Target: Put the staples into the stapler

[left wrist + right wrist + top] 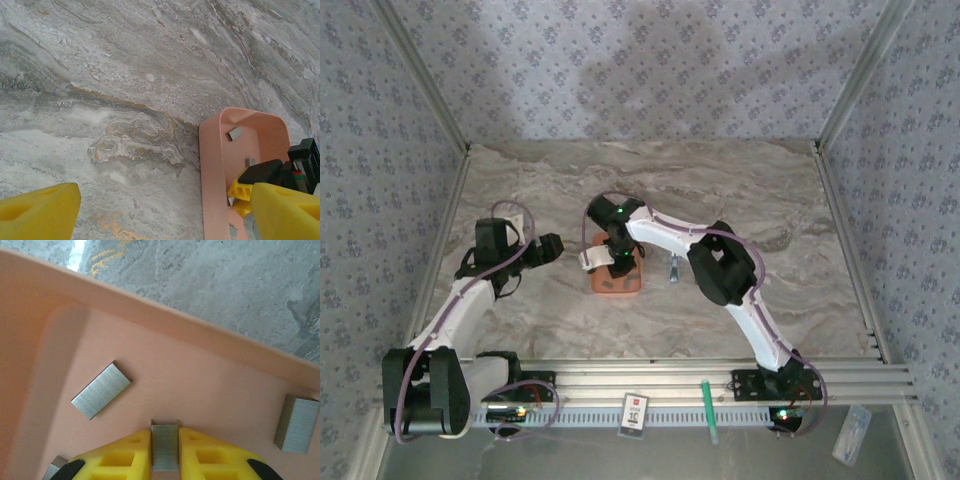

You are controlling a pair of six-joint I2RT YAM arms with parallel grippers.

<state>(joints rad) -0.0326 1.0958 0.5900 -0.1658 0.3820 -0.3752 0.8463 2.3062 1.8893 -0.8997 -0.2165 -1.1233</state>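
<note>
Right end effector (164,439) pinches one strip (164,455), its sides hidden by the pads. More staples (100,391) lie loose in the tray (200,335), the lower-left one half hidden. Stapler (673,267) sits just right of the tray, detail unreadable, with open surface (770,200) beyond. Left end effector (162,212) is spread wide, left of the tray rim.
</note>
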